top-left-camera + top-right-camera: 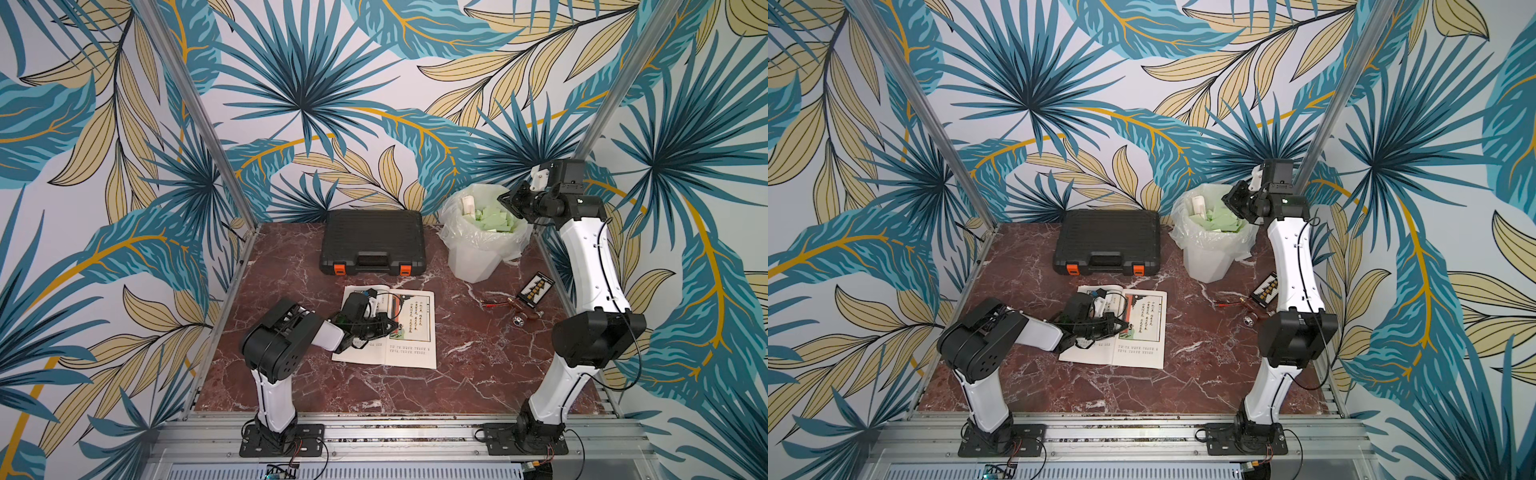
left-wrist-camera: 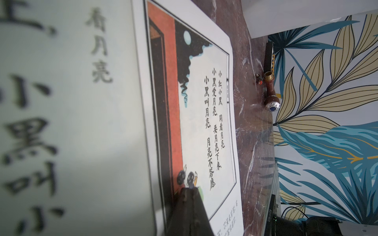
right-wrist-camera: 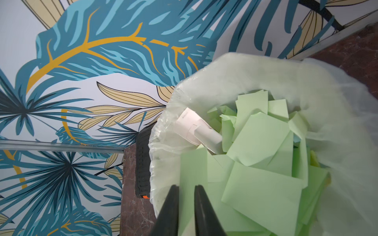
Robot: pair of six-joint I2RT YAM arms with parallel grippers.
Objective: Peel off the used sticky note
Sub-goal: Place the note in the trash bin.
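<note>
My right gripper (image 1: 505, 203) (image 3: 186, 186) hangs over the lined white bin (image 1: 478, 257) at the back right, its jaws a small gap apart. A pale green sticky note (image 3: 192, 163) stands in that gap over the bin; whether it still touches a finger I cannot tell. Several more green notes (image 3: 259, 139) (image 1: 494, 220) fill the bin. The open picture book (image 1: 411, 328) (image 2: 204, 122) lies mid-table with no note showing on it. My left gripper (image 1: 392, 328) (image 2: 46, 189) is shut, its tips resting on the book near the spine.
A black tool case (image 1: 372, 241) with orange latches sits behind the book. A small abacus (image 1: 536, 289), a red-tipped cable (image 1: 494, 301) and a brown tap fitting (image 1: 525, 318) lie by the right arm. A white paper roll (image 3: 198, 130) leans in the bin.
</note>
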